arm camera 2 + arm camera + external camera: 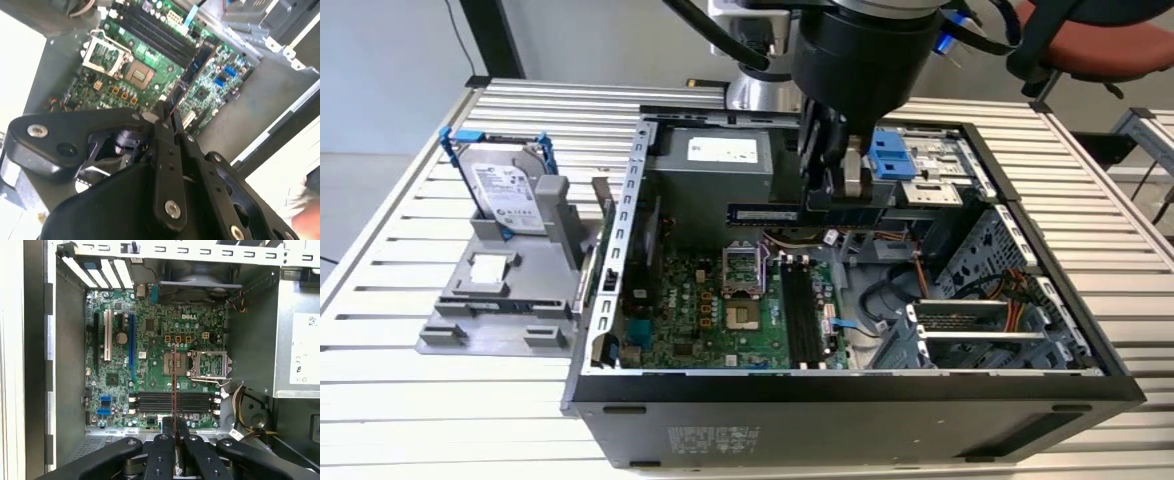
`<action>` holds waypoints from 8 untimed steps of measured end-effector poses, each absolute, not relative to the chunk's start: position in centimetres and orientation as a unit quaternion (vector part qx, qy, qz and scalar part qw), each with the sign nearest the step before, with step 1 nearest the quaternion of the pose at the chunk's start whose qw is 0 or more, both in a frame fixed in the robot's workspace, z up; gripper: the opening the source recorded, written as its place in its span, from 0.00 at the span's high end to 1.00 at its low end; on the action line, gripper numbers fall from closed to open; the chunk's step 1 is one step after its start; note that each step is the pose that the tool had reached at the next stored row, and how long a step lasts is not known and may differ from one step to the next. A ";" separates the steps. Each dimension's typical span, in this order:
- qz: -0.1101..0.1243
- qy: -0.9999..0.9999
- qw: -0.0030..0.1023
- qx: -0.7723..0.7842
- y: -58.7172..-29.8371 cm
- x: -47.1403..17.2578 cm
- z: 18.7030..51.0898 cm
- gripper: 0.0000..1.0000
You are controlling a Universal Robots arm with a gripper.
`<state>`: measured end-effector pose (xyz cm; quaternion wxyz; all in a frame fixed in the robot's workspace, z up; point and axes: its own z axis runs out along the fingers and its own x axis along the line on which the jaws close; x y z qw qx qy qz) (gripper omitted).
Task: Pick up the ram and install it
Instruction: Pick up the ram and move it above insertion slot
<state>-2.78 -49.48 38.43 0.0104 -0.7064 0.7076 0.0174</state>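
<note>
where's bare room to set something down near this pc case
Bare slatted metal table on the camera side of the grey plastic fixture, and at the exterior view's right of the black computer case. Crowded inside: green motherboard, cables, claw gripping the thin dark ram stick.

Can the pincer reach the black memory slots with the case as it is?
Likely yes: the case is open on top, and the pincer, shut on the ram, hangs over the memory slots, which lie bare in the first wrist view.
</note>
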 end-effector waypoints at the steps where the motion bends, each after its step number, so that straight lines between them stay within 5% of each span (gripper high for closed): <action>1: 0.017 0.708 0.010 -0.706 -49.5 -2.8 38.4 1.00; 8: 0.019 0.708 0.009 -0.706 -49.5 -0.8 38.4 1.00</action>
